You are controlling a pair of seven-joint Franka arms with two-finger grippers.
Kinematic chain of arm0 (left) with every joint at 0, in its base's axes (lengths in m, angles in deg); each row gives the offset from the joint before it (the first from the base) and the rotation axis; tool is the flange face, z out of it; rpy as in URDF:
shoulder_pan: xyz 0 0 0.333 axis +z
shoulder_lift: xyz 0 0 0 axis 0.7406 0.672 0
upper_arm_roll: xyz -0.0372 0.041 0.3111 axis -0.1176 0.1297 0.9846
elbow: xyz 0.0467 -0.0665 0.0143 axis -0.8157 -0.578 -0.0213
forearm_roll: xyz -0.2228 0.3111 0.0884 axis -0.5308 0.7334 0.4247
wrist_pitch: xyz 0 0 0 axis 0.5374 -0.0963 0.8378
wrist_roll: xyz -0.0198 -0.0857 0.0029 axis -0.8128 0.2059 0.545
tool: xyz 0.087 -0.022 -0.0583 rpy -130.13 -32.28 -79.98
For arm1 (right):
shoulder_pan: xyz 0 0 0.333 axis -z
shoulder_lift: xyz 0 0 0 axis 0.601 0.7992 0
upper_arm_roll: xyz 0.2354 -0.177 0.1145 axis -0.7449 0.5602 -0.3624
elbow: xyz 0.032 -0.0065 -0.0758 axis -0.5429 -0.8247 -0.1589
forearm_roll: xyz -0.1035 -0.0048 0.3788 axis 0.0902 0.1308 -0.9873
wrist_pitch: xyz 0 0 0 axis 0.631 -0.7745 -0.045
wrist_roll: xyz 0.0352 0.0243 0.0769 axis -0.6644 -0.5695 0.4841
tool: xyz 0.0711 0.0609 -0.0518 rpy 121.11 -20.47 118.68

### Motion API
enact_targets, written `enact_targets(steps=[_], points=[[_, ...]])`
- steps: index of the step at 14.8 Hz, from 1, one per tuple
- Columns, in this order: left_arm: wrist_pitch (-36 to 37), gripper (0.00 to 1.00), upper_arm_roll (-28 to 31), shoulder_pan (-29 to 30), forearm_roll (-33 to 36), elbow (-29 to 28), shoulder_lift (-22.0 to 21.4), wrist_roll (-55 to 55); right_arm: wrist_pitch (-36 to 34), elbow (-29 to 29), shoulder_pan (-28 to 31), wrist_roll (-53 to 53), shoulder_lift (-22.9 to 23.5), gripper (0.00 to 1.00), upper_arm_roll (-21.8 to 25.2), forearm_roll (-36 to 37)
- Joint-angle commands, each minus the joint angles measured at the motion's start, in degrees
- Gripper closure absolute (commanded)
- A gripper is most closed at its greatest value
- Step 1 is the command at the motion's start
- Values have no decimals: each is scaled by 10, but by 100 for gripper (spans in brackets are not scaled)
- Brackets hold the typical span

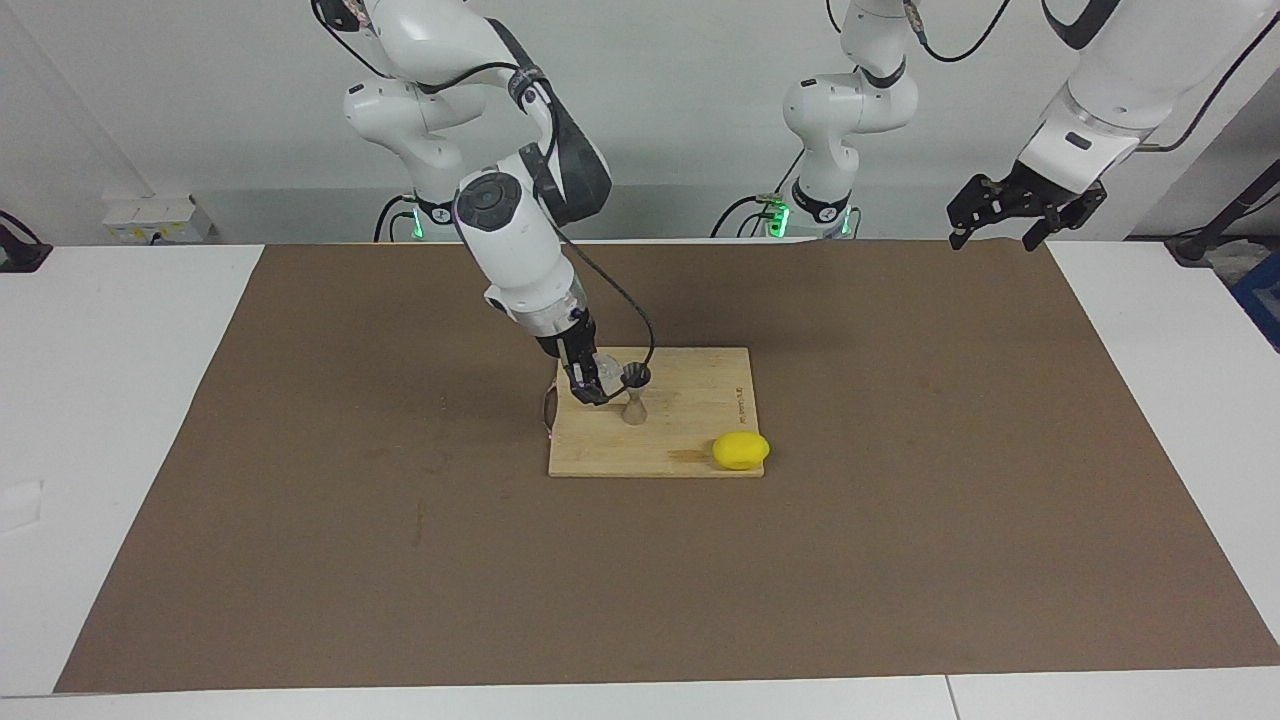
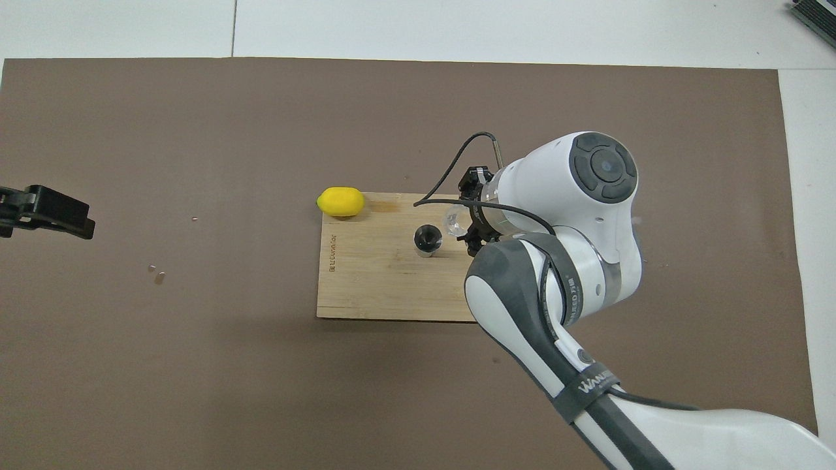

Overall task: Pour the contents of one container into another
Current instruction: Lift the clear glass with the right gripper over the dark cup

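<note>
Cup-to-jigger layout, largest item first. Brown mat covers most of the white bench. Wooden board lies mid-mat. Right arm reaches over the board's edge toward the right arm's end of the bench; its bulk hides part of the board in the overhead view. Right end effector is clamped on the clear cup, tilted, mouth just beside the jigger's rim. Left end effector waits, spread wide and empty, above the middle of the mat's edge at the left arm's end. Yellow lemon sits at the board corner farther from the robots. Jigger stands upright mid-board.
</note>
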Motion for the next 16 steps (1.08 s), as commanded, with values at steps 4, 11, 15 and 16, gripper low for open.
enact_targets(steps=[4, 11, 15, 16], points=[[-2, 0, 2, -3, 14, 0, -5, 10, 2, 21, -22, -40, 6, 71, 4, 70], [-16, 0, 3, 1, 14, 0, -5, 10, 8, 11, -47, -48, 3, 71, 1, 153], [-33, 0, 5, 18, 14, -16, -12, 11, 7, 3, -56, -48, -2, 71, 1, 191], [-32, 0, 5, 17, 14, -15, -12, 11, 6, 3, -62, -48, -2, 71, 3, 195]])
